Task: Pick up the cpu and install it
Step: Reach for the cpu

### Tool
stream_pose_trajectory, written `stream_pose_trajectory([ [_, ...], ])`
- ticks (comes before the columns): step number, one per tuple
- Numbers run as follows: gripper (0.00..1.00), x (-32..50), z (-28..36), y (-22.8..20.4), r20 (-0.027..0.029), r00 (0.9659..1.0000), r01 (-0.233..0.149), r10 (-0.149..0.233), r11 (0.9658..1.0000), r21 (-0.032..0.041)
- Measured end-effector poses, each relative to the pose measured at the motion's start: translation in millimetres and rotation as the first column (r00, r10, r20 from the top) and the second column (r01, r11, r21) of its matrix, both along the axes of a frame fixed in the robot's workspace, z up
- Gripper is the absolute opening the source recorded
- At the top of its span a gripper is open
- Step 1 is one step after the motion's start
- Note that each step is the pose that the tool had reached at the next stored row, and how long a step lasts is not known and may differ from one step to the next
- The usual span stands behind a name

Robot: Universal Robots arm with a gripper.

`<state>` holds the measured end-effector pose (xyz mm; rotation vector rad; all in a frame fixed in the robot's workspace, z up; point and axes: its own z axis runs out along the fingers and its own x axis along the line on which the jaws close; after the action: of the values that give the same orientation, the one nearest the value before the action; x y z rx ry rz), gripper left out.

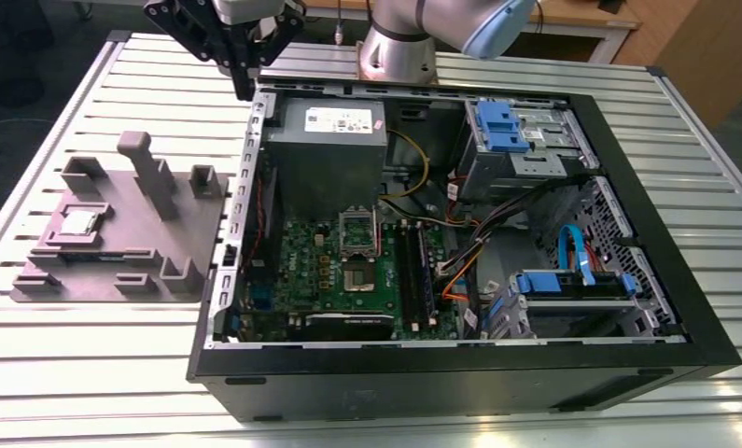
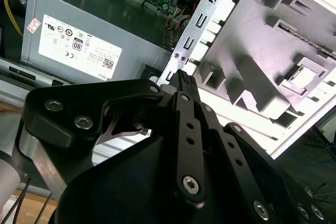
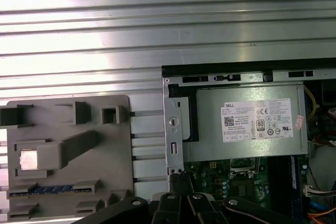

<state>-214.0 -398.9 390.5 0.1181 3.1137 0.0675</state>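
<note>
The cpu (image 1: pixel 79 222) is a small silver square lying in a recess of the grey fixture plate (image 1: pixel 134 245), at the exterior view's left of the open computer case. It also shows as a bright square in both wrist views (image 2: pixel 304 76) (image 3: pixel 28 159). My gripper (image 1: pixel 244 86) hangs high over the case's back corner near the power supply, well away from the cpu. Its black fingers (image 2: pixel 185 85) are shut together with nothing between them. The motherboard's socket (image 1: pixel 353 269) lies in the middle of the green board inside the case.
The black case (image 1: pixel 470 373) lies open on a slatted metal table (image 1: pixel 384 425). Inside are a grey power supply (image 1: pixel 325 131), blue-tabbed drive bays (image 1: pixel 520 131) and loose cables (image 1: pixel 470 252). Upright grey posts (image 1: pixel 140 159) stand on the fixture plate.
</note>
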Motion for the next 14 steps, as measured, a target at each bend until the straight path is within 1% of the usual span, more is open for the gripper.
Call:
stream_pose_trajectory([
  [14,0.10,-3.3,0.0,0.0,0.0000,1.0000,0.000,0.000,1.0000,0.0000],
])
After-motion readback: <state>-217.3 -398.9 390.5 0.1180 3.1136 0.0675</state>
